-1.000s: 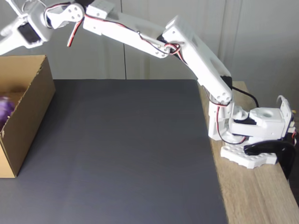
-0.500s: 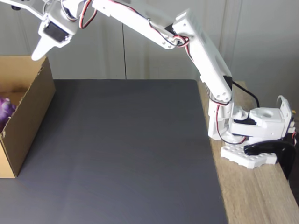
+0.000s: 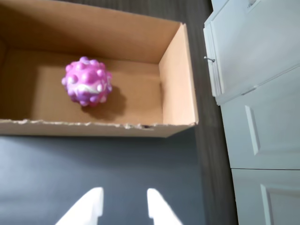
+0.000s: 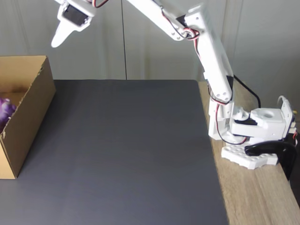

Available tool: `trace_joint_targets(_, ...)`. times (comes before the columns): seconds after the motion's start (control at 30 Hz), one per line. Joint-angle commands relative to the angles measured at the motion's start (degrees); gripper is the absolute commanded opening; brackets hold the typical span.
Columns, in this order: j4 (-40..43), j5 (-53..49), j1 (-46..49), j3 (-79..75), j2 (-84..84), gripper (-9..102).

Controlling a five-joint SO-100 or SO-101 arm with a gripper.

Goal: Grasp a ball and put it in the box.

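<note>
Dark mat (image 4: 126, 150), ball (image 3: 87, 81) inside box (image 3: 176, 93), gripper (image 3: 123, 202) apart

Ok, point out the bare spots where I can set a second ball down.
The dark mat lies bare between the box and the arm's base. Inside the box, the floor right of the ball is bare in the wrist view. The wood strip by the base is crowded.

ball (image 4: 5, 110) in box (image 4: 29, 119) | hand (image 4: 58, 38) raised, apparently empty
</note>
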Motion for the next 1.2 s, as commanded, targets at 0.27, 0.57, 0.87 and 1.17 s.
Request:
trace_joint_targets(0.27, -3.4, -0.2, -5.0, 20.1, 23.1, 12)
trace_joint_targets(0.57, -20.3, -3.9, -10.8, 63.5, 51.8, 13)
trace_joint_targets(0.87, -31.9, -7.1, -12.8, 91.3, 70.8, 13)
trace_joint_targets(1.17, -35.8, -5.8, -15.6, 108.7, 82.8, 14)
